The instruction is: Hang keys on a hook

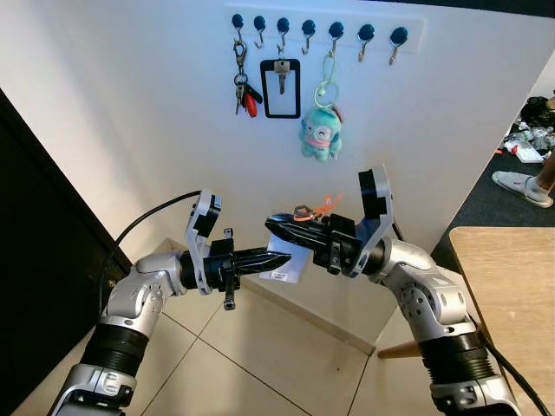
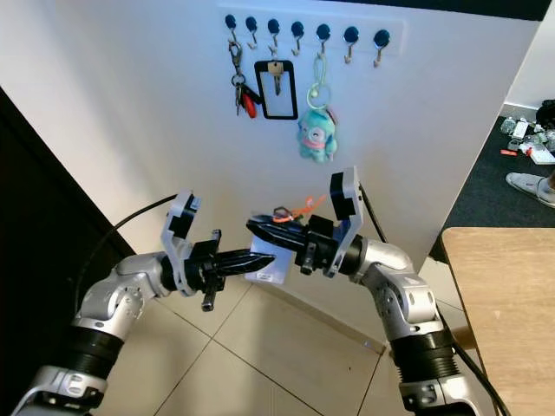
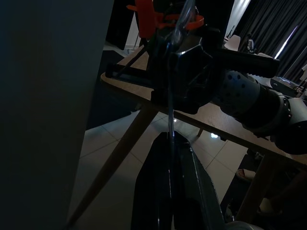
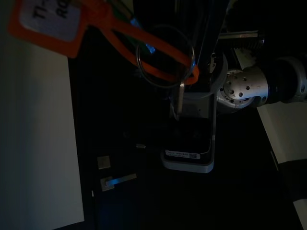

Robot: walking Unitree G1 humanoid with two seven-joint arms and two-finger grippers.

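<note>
The keys [image 1: 305, 211], on a ring with an orange tag [image 1: 326, 204], are held in the closed right gripper [image 1: 279, 229], whose fingers lie horizontally. The hook rack [image 1: 317, 27] is mounted on the wall well above and beyond it; free hooks [image 1: 365, 36] are seen rightward. The left gripper [image 1: 276, 259], closed, is pinched on a clear sleeve [image 1: 289, 263] hanging just below the keys.

Even, bright light falls on the white wall [image 1: 173, 113] in sharp head views; beside it, both wrist views sit dim and murky, near parts blurred.
</note>
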